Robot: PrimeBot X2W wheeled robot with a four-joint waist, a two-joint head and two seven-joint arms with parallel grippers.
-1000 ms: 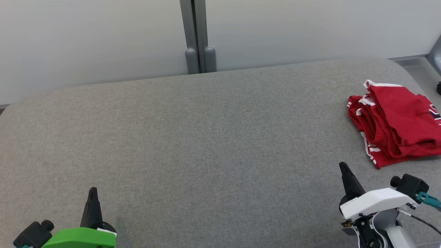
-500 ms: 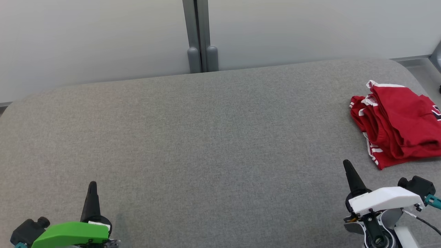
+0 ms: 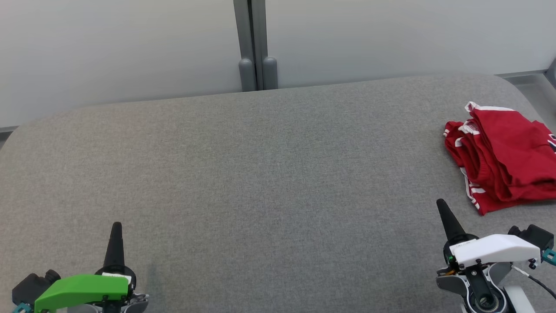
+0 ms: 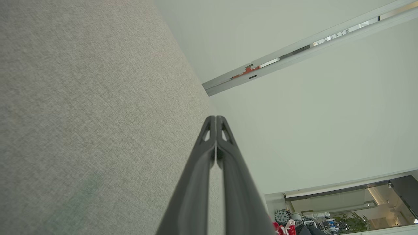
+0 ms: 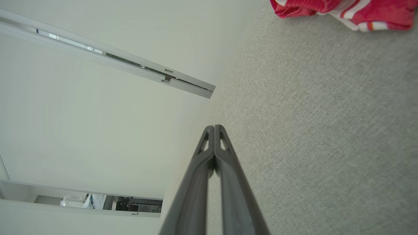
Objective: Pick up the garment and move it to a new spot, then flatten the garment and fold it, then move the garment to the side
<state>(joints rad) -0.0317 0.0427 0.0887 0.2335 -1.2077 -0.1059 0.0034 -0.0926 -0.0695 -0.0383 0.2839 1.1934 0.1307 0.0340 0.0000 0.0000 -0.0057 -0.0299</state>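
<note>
The garment is red with white trim and lies folded in a bundle at the far right of the grey padded table, partly cut by the head view's right edge. A strip of it shows at the top of the right wrist view. My right gripper is shut and empty, below and left of the garment, apart from it. My left gripper is shut and empty at the lower left, far from the garment. In both wrist views the fingers press together with nothing between them.
A pale wall with a grey vertical post runs behind the table's far edge. The table's rounded right corner lies just past the garment, with floor beyond it. A wide stretch of bare grey fabric separates the two grippers.
The camera has shifted, so the whole picture has slid slightly right. Both grippers have shifted only slightly, still shut. The garment lies as before.
</note>
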